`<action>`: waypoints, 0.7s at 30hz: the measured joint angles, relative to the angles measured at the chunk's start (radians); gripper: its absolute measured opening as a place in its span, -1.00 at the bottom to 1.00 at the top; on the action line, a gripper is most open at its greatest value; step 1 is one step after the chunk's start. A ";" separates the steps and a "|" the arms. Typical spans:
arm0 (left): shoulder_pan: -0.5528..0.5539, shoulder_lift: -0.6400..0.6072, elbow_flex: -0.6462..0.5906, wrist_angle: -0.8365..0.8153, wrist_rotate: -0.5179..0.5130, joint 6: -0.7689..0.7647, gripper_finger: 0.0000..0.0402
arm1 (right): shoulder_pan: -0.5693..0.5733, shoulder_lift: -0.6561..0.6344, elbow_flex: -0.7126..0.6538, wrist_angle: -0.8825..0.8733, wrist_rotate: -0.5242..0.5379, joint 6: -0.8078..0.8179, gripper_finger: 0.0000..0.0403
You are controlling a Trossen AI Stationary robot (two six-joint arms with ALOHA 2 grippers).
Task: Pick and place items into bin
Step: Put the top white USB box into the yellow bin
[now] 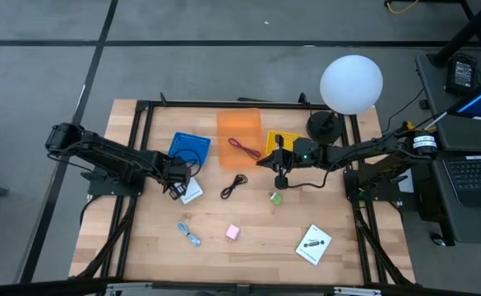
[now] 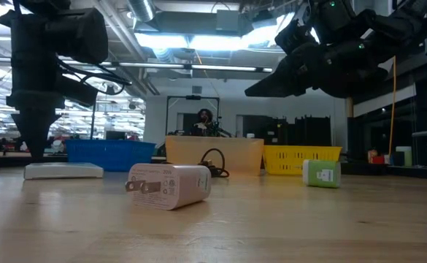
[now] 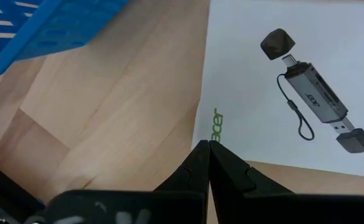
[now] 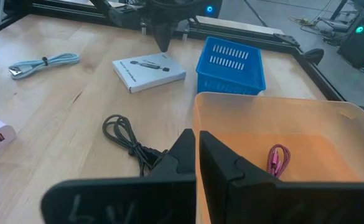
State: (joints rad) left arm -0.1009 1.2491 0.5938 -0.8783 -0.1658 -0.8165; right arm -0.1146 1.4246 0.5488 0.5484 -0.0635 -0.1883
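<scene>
— Nearest the low camera lay the pink charger plug (image 2: 171, 186), prongs pointing sideways, on the wooden table (image 1: 248, 255). What sat behind it?

— A green piece (image 2: 321, 174) stood further back, and a black cable (image 1: 233, 187) lay coiled near the table's middle. A pale blue cable (image 1: 189, 235) lay toward the front edge, well apart from the plug.

— And the cards?

— One white card (image 1: 314, 244) rested near the front right. The other white card (image 3: 287, 87), printed with a small card reader, lay just beside the blue basket (image 1: 189, 149).

— Where was the left end effector (image 1: 177, 187)?

— Directly over that second card's edge, its fingers (image 3: 222, 171) pressed together with nothing between them.

— The right one?

— The right end effector (image 4: 197, 152) hung above the near wall of the orange bin (image 4: 331, 124), fingers also closed and empty. A reddish cable (image 4: 277, 160) already lay inside the bin.

— Anything else?

— A yellow basket (image 2: 301, 157) stood beside the bin, a white lamp globe (image 1: 351, 83) rose at the back right, and a person (image 2: 204, 121) showed far behind.
</scene>
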 joint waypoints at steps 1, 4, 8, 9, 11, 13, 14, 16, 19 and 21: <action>0.000 0.000 0.000 0.000 0.000 0.000 -0.98 | 0.000 0.000 0.000 0.000 0.000 0.000 -0.98; 0.000 0.000 0.000 0.000 0.000 0.000 -0.98 | 0.000 0.000 0.000 0.000 0.000 0.000 -0.98; -0.002 0.000 0.000 0.000 -0.002 0.000 -0.98 | 0.000 0.000 0.000 0.000 0.000 0.000 -0.98; -0.002 0.003 0.000 0.000 -0.002 -0.001 -0.98 | 0.000 0.000 0.000 0.000 0.000 0.000 -0.98; -0.002 0.013 0.000 0.000 0.002 -0.004 -0.99 | 0.000 0.000 0.000 -0.001 0.000 0.000 -0.98; -0.002 0.025 0.000 0.001 0.004 -0.002 -0.99 | 0.000 0.000 0.000 -0.001 0.000 0.000 -0.98; -0.002 0.033 0.000 0.000 0.003 -0.002 -0.99 | 0.000 0.000 0.000 -0.001 0.000 0.000 -0.98; -0.002 0.041 0.000 0.000 0.000 0.006 -0.99 | 0.000 0.000 0.000 -0.002 0.000 0.000 -0.98; -0.002 0.053 0.000 0.013 -0.001 0.020 -1.00 | 0.000 0.000 0.000 -0.005 0.000 0.000 -0.98; -0.002 0.063 0.000 0.018 0.000 0.034 -1.00 | 0.000 0.000 0.000 -0.005 0.000 0.000 -0.98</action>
State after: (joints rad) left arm -0.1028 1.3125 0.5941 -0.8600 -0.1653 -0.7821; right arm -0.1143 1.4246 0.5488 0.5434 -0.0635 -0.1879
